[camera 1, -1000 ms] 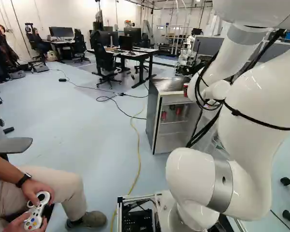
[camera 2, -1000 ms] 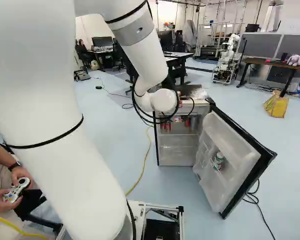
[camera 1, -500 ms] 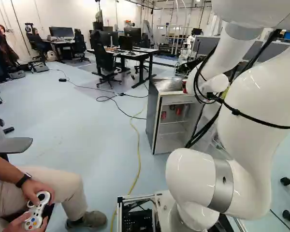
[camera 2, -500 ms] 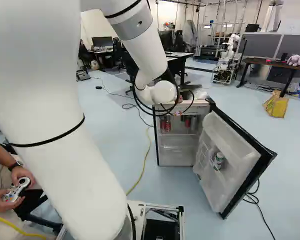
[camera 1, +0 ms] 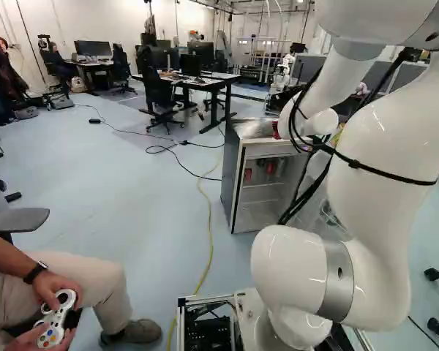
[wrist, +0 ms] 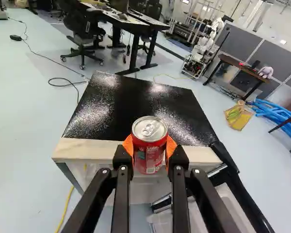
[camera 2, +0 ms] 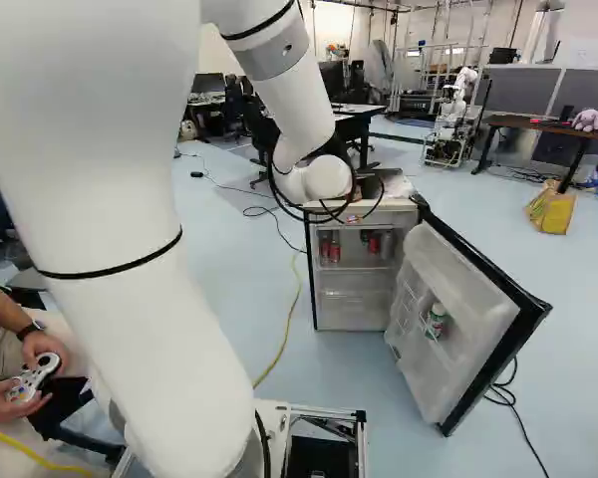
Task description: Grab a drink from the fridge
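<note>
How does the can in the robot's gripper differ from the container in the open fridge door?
Colour: the can is mostly red; the container is green and white.
Support: the gripper holds the can between its orange pads; the container rests in the fridge door.
Both are roughly upright.

Free: air above the fridge top; the open front beneath. Obstacles: door, standing open, right of the middle in the right base view; shelf and red cans inside.
</note>
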Motion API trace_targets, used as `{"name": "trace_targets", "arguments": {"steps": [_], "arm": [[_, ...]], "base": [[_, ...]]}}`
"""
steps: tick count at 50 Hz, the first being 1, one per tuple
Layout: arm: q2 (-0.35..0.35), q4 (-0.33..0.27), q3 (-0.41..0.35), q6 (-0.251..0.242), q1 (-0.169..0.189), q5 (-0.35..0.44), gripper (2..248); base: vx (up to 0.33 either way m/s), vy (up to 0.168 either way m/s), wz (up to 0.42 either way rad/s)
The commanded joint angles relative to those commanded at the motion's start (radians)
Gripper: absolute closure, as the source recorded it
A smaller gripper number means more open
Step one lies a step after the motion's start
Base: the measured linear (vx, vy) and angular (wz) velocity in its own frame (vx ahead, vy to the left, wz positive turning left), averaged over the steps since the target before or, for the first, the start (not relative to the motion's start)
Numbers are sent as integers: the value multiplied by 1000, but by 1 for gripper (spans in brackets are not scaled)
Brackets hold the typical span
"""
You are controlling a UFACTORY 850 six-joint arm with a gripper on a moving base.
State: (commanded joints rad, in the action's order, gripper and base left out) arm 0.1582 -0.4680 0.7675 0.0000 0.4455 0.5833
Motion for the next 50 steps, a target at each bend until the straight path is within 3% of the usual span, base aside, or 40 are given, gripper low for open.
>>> {"name": "trace_targets", "arguments": {"steps": [50], "arm": [[67,223,76,0,-69,0,165]], "base": [[0,0,0]]}}
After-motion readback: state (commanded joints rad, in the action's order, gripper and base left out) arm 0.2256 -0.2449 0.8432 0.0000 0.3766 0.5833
